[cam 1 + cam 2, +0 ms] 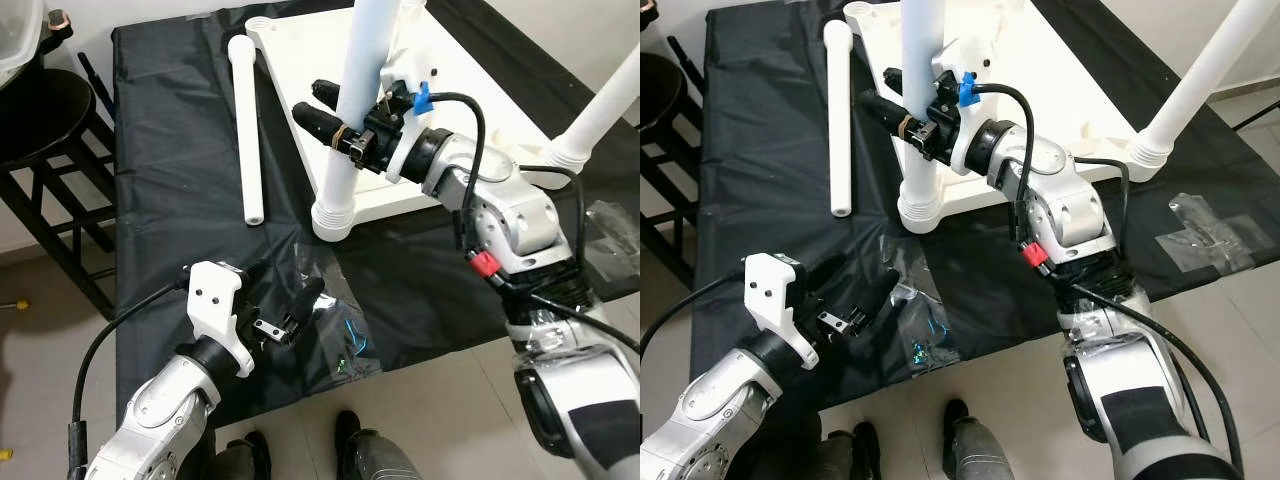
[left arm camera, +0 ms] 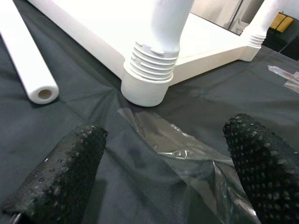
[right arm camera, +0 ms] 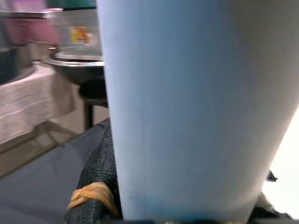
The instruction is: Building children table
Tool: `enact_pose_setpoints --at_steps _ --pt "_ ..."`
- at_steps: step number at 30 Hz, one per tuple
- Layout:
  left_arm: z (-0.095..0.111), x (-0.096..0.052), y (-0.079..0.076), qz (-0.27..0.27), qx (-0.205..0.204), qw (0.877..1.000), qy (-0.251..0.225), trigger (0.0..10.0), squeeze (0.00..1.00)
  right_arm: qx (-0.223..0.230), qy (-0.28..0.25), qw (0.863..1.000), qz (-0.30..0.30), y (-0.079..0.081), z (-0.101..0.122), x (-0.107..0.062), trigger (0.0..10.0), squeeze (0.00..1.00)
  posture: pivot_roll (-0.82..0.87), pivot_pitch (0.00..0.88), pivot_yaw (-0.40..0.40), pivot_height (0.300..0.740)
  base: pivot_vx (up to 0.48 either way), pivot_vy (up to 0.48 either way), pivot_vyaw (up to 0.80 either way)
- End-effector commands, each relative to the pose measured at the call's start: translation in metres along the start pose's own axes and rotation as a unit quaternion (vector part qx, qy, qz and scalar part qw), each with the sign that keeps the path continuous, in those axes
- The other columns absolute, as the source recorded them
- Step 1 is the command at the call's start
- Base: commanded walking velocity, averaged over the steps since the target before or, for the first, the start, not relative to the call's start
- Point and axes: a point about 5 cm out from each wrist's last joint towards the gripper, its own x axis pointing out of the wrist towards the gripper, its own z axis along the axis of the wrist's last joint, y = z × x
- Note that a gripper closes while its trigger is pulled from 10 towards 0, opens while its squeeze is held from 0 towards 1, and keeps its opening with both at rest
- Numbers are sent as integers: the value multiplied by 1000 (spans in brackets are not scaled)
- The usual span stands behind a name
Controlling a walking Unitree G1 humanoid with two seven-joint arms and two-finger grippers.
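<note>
The white children's tabletop (image 1: 470, 90) lies upside down on a black cloth. An upright white leg (image 1: 352, 130) stands in its near corner socket (image 1: 333, 218). My right gripper (image 1: 335, 118) is shut on that leg partway up, one finger (image 3: 96, 186) pressed against it. A second leg (image 1: 605, 105) stands at the right corner. A loose white leg (image 1: 246, 125) lies flat on the cloth to the left. My left gripper (image 1: 285, 305) hangs open low over the cloth near a clear plastic bag (image 1: 335, 330), its fingertips (image 2: 70, 172) apart and empty.
A black cloth (image 1: 170, 170) covers the work surface. A black stool (image 1: 45, 130) stands at the left. Another clear plastic piece (image 1: 610, 225) lies at the cloth's right edge. A person's feet (image 1: 350, 445) show on the tiled floor below.
</note>
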Motion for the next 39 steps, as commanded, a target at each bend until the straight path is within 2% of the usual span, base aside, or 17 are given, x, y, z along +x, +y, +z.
enact_pose_setpoints --at_steps 1,5,8,11,21,25,27,29,31,33,36,38,39 --pt "-5 -2 1 1 -1 1000 8 10000 0 36 118 991 -51 -6 -52 -11 10000 0 3 358 -23 740 0 0 0" --pt "-5 -1 1 1 -1 1000 8 10000 0 32 116 989 -80 -7 -50 -12 10000 0 3 358 -25 740 0 0 0" --pt "-5 -1 2 1 -2 1000 7 10000 0 27 103 986 -130 -1 -46 -13 10000 0 0 358 -28 740 0 0 0" --pt "-5 -1 2 1 -2 1000 6 10000 0 30 100 985 -138 1 -46 -13 10000 0 0 358 -28 740 0 0 0" --pt "-6 -1 2 -1 -1 1000 5 10000 0 46 93 963 -249 11 -52 -25 10000 0 -3 349 -29 740 0 0 0" --pt "-6 -1 2 -1 -1 1000 5 10000 0 48 92 961 -257 12 -53 -27 10000 0 -3 349 -29 740 0 0 0" --pt "-4 0 4 0 -2 1000 -1 10000 0 68 93 953 -281 19 -58 -30 10000 0 -1 338 -24 740 0 0 0" --pt "-4 0 4 0 -2 1000 -1 10000 0 68 93 953 -281 19 -58 -30 10000 0 -1 338 -24 740 0 0 0" --pt "2 2 9 9 -8 1000 -14 10000 0 77 96 949 -289 22 -59 -31 10000 0 -2 332 -23 740 0 0 0" --pt "23 10 20 13 -16 998 -57 10000 0 87 109 940 -311 24 -61 -31 10000 0 1 324 -22 740 0 0 0" --pt "36 15 24 5 -15 997 -79 10000 0 93 115 935 -322 23 -62 -31 10000 0 1 321 -22 740 0 0 0" --pt "71 29 28 -37 1 990 -135 10000 0 98 125 929 -336 22 -63 -30 10000 0 3 311 -23 740 0 0 0" --pt "71 29 28 -37 1 990 -135 10000 0 98 125 929 -336 22 -63 -30 10000 0 3 311 -23 740 0 0 0"
